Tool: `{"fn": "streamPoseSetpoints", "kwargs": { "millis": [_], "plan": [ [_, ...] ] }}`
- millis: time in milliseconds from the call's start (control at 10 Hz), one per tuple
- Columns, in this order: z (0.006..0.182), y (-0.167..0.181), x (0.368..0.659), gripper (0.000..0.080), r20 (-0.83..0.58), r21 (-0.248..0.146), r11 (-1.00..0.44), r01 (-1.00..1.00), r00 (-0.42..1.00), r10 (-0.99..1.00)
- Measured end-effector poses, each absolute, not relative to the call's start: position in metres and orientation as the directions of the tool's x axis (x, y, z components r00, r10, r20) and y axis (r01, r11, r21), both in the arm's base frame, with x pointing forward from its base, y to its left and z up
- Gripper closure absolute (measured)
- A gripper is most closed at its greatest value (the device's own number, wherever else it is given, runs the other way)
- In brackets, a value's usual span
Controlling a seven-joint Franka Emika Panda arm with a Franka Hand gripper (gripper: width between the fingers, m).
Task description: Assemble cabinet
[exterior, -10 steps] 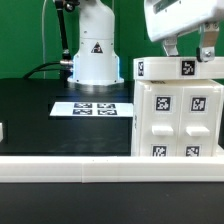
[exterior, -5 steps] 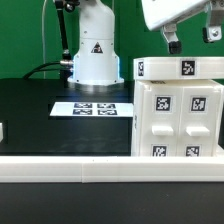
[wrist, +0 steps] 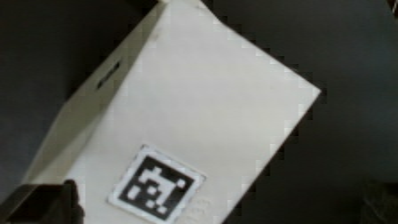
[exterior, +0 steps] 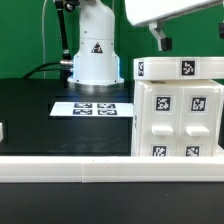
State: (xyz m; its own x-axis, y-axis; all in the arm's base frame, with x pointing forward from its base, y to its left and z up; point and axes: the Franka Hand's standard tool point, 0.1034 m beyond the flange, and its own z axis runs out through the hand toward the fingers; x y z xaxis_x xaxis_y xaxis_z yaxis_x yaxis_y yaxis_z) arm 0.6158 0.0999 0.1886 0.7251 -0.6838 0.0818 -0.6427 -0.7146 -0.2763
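In the exterior view, the cabinet (exterior: 178, 108) stands upright on the black table (exterior: 40, 115) at the exterior view's right, beside the marker board (exterior: 92, 108), behind the white border rail (exterior: 110, 167); the gripper (exterior: 185, 38) hangs above it, fingers apart and empty. The wrist view shows the cabinet's tagged white top (wrist: 199, 120).

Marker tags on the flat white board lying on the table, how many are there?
4, on the marker board in the exterior view, in two rows of two: two toward the robot base, two nearer the camera. None seems hidden.
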Motion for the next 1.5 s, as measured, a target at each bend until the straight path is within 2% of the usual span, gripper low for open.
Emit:
{"fn": "streamPoseSetpoints", "kwargs": {
  "millis": [100,500,600,800,1000,1100,1200,1500],
  "plan": [
    [0.1883,0.0954,0.617,0.0002,0.125,-0.263,-0.812,-0.522,0.816,-0.564],
    [0.1874,0.0943,0.6164,0.0002,0.188,-0.217,-0.93,-0.297,0.922,-0.338],
    [0.1854,0.0928,0.6151,0.0002,0.22,-0.174,-0.973,-0.152,0.957,-0.189],
    [0.185,0.0926,0.6147,0.0002,0.242,-0.126,-0.992,-0.003,0.97,-0.034],
    [0.1854,0.0914,0.6149,0.0002,0.255,-0.021,-0.951,0.307,0.922,0.292],
    [0.1862,0.093,0.6149,0.0002,0.245,-0.002,-0.919,0.395,0.891,0.383],
    [0.1865,0.0934,0.615,0.0002,0.235,0.039,-0.862,0.506,0.834,0.5],
    [0.1858,0.0904,0.6148,0.0002,0.214,0.092,-0.752,0.653,0.724,0.655]
  ]
}}
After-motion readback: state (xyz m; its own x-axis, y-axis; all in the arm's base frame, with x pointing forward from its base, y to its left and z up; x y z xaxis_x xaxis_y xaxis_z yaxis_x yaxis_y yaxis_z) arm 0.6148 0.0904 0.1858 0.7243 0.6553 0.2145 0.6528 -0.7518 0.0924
